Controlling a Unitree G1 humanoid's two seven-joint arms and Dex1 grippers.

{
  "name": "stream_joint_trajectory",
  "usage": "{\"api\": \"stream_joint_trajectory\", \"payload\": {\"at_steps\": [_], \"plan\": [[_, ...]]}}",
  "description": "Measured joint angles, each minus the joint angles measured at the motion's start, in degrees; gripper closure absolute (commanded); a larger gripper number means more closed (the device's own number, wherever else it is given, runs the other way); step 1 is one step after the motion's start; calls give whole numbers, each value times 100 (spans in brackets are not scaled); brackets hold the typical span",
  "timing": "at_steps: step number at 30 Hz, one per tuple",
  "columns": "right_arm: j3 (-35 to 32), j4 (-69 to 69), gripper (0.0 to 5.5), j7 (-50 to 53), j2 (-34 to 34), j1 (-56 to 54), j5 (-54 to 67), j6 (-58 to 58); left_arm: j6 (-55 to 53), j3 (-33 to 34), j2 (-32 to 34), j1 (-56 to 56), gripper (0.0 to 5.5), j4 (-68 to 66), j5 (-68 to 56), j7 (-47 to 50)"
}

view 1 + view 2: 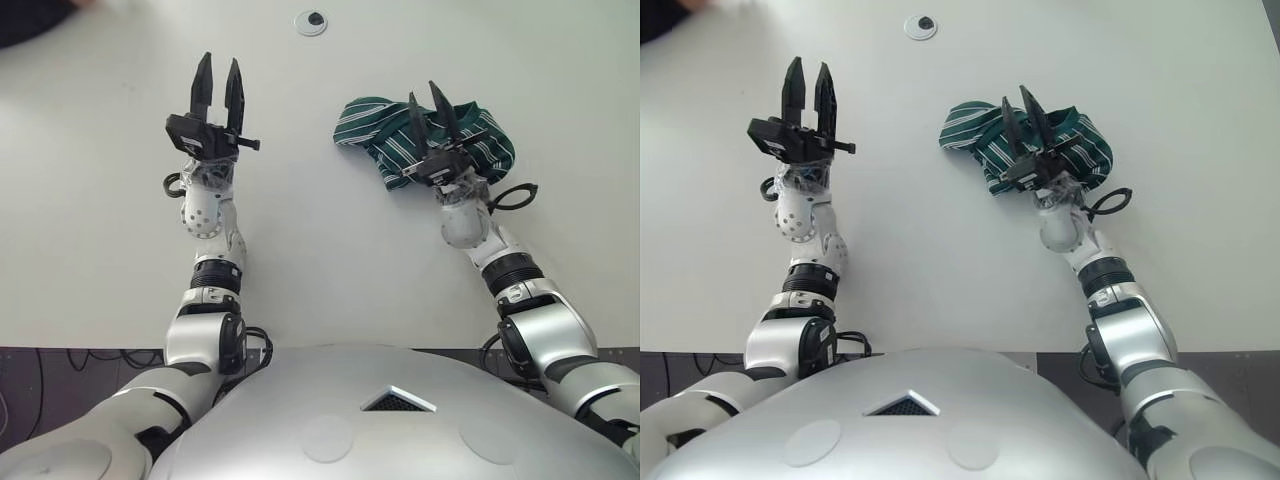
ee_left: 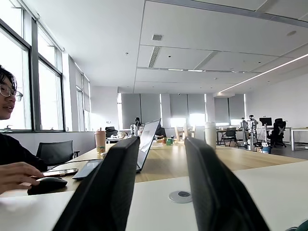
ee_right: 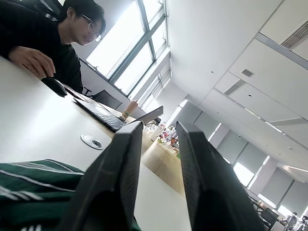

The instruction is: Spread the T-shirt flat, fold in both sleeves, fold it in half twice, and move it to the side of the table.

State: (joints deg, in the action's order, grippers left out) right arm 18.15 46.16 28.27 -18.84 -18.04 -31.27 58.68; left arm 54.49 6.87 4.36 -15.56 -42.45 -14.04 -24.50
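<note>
A dark green T-shirt [image 1: 480, 145] with white stripes lies crumpled in a heap on the white table [image 1: 320, 260], at the right side. My right gripper [image 1: 432, 104] hovers over the heap's near edge, fingers open and pointing away, with nothing between them. In the right wrist view the T-shirt [image 3: 33, 187] lies below the open fingers [image 3: 120, 183]. My left gripper [image 1: 218, 78] is raised over bare table to the left, open and holding nothing. The left wrist view has its two dark fingers [image 2: 110, 192] apart.
A round cable grommet [image 1: 311, 21] sits in the table at the far middle. The tabletop between the arms and to the left is bare white surface. The table's near edge [image 1: 300, 347] runs just in front of my torso.
</note>
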Motion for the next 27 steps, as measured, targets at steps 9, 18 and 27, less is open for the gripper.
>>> {"api": "stream_joint_trajectory", "payload": {"at_steps": [9, 18, 27], "plan": [[-71, 42, 322, -157, 23, -4, -59, -26, -78, 18, -8, -57, 299, -79, -99, -202], [-118, 71, 322, 64, 29, -13, -291, -62, -83, 42, -14, -153, 299, -230, 201, 90], [-169, 15, 322, -189, 36, 13, -10, -36, 459, 6, 8, -293, 299, -555, 1718, 1570]]}}
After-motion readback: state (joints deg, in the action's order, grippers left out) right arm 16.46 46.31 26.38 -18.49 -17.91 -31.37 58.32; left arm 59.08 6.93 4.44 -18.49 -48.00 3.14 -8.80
